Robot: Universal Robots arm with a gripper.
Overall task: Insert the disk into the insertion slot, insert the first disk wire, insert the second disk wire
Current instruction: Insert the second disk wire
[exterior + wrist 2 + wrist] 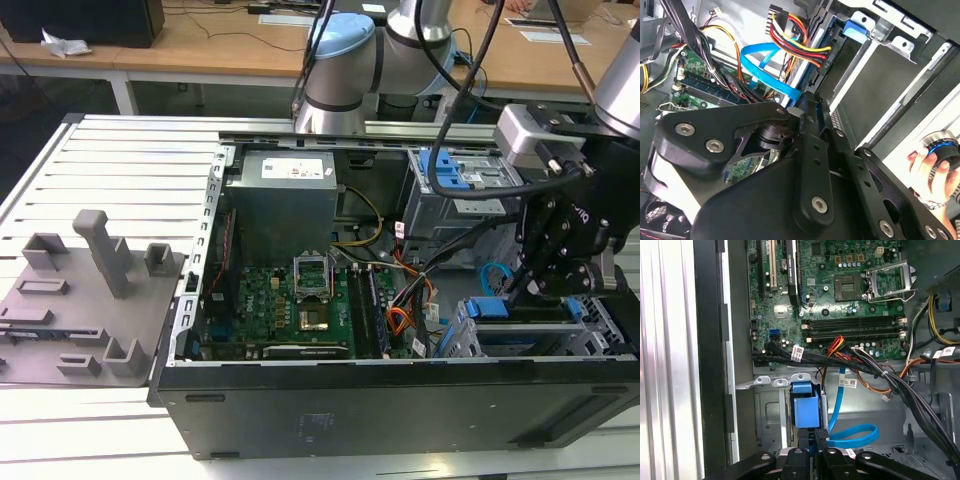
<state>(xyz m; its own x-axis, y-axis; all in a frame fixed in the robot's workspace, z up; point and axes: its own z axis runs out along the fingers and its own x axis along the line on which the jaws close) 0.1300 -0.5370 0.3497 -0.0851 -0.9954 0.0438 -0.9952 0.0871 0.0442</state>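
An open computer case (400,400) lies on its side on a slatted tabletop (130,160). The arm's black end effector (555,285) hangs over the end of the case at the exterior view's right, just above the slot (600,330), a grey sheet-metal cage. The disk (520,338) sits inside that cage, its blue carrier tab (487,307) showing at the cage mouth.

In the first wrist view the end effector (819,450) has its fingers drawn close together, the tips pinching a small dark plug (821,434) right beside the blue tab (805,407) of the disk. The second wire (852,435), a flat light-blue cable, loops out from that plug and runs up toward the motherboard (840,290). In the second wrist view the same blue cable (765,65) curves down to the fingertips (807,100), next to the slot's grey wall (875,85). A bundle of orange, red and yellow wires (800,45) with a dark connector lies close by, touching the edge of the cage.

A taller cage holding a blue-handled carrier (455,170) stands further back in the case. A grey fixture plate (80,300) rests on the tabletop at the exterior view's left. A person's hand (935,170) grips a round knob in the corner of the second wrist view.
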